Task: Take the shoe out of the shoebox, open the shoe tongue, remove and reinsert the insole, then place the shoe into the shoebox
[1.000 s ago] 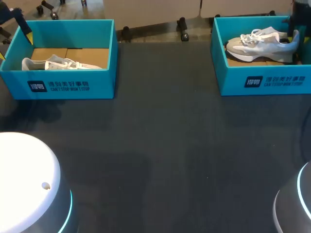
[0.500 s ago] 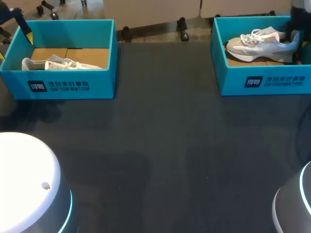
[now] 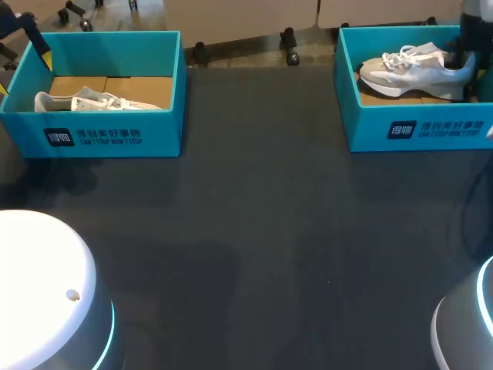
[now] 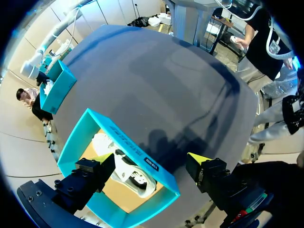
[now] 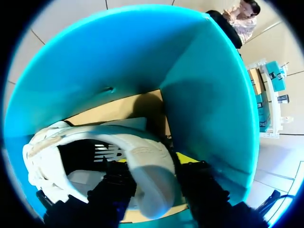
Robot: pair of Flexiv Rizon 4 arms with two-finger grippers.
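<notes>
The dark counter carries two teal boxes, each with brown cardboard showing on its floor. The left shoebox sits at the counter's far left corner and the right shoebox at its far right corner, well apart. A pale grey and white right shoe with white laces lies inside the right shoebox, its toe towards the counter's middle and its heel towards the right edge. A white left shoe lies low in the left shoebox, against its near wall. The right claw is down inside the right shoebox, not yet closed on the right shoe's heel, one finger on either side. The left claw hangs released above the left shoebox, one finger over the box's inside, the other over the bare counter beyond its wall.
</notes>
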